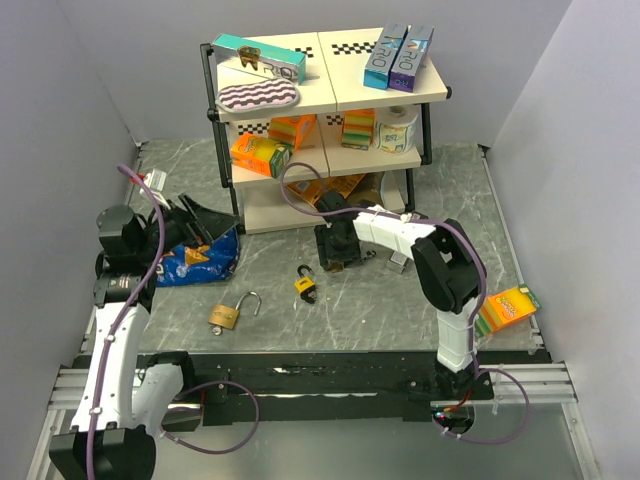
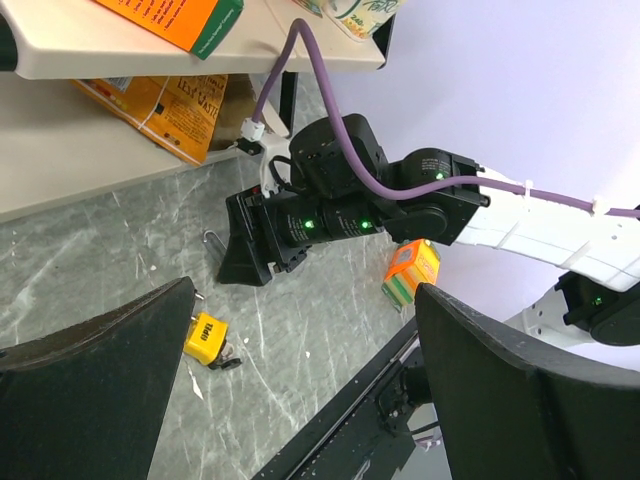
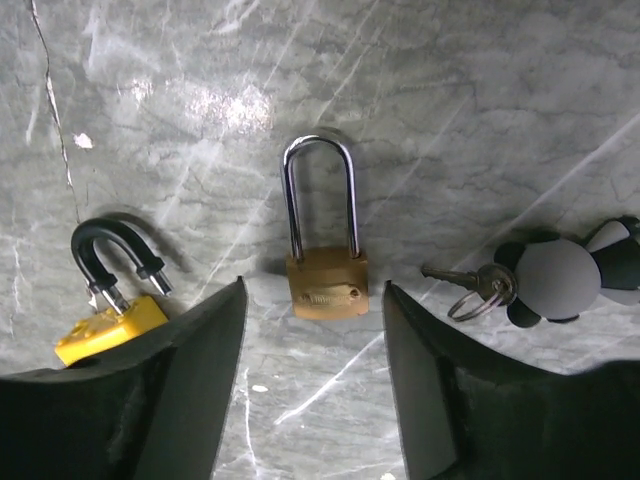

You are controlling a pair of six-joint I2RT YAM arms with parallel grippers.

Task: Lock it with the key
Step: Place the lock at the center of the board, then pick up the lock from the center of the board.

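Note:
A brass padlock (image 3: 326, 285) with a long steel shackle lies on the marble table, both shackle legs in its body. My right gripper (image 3: 314, 300) is open above it, one finger on each side of the lock body and apart from it. A key (image 3: 452, 275) on a ring with a panda fob (image 3: 560, 280) lies just to the right. A yellow padlock (image 3: 105, 328) with an open black shackle lies to the left; it also shows in the top view (image 1: 305, 285). My left gripper (image 1: 200, 225) is open and empty by the blue bag (image 1: 195, 262).
A second brass padlock (image 1: 226, 316) with an open shackle lies near the front left. A shelf rack (image 1: 325, 100) with boxes stands behind. An orange box (image 1: 508, 307) lies at the right edge. The right arm (image 2: 330, 215) is ahead of the left wrist camera.

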